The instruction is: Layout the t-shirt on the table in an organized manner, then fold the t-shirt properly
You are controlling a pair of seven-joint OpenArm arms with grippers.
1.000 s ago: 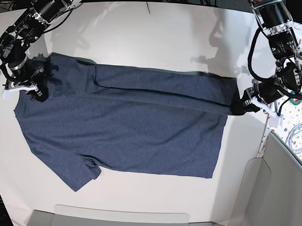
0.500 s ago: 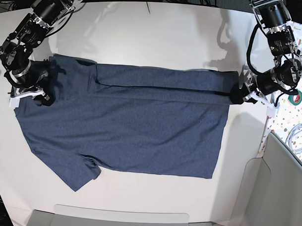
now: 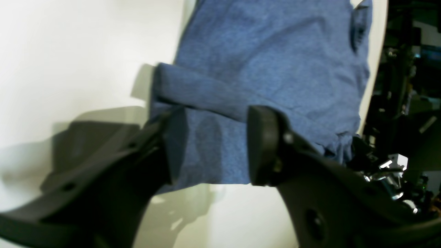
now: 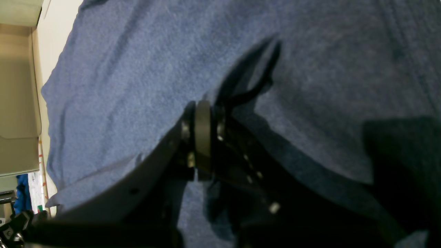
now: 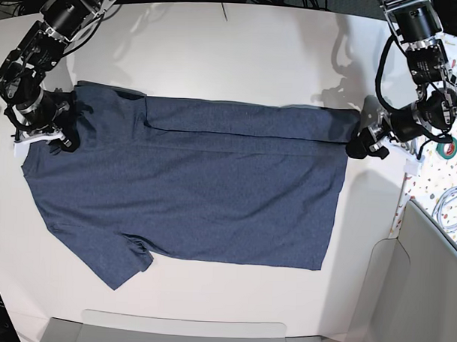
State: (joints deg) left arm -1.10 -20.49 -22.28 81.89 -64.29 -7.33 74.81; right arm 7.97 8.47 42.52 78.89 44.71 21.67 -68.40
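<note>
Left gripper [image 3: 213, 151] has spread off the t-shirt [image 5: 213, 193] hem; right gripper [image 4: 203, 134] seemingly pinches cloth.

White work surface [image 5: 240, 51] fills most of base view, lit bright from above, sharp dark shadows on its far part. Far edge: dark area with black cables [image 5: 294, 1]. Right side: speckled confetti-pattern surface [image 5: 442, 175] with a green tape roll [image 5: 448, 149] and a coil of white cable [image 5: 452, 209]. Near right: grey panel [image 5: 419, 290] with rounded corner. Near edge: pale grey tray-like lip [image 5: 185, 331]. Right wrist view: beige panels [image 4: 17, 86] at left. Left wrist view: dark clutter [image 3: 406, 86] at right, too dim to identify.
</note>
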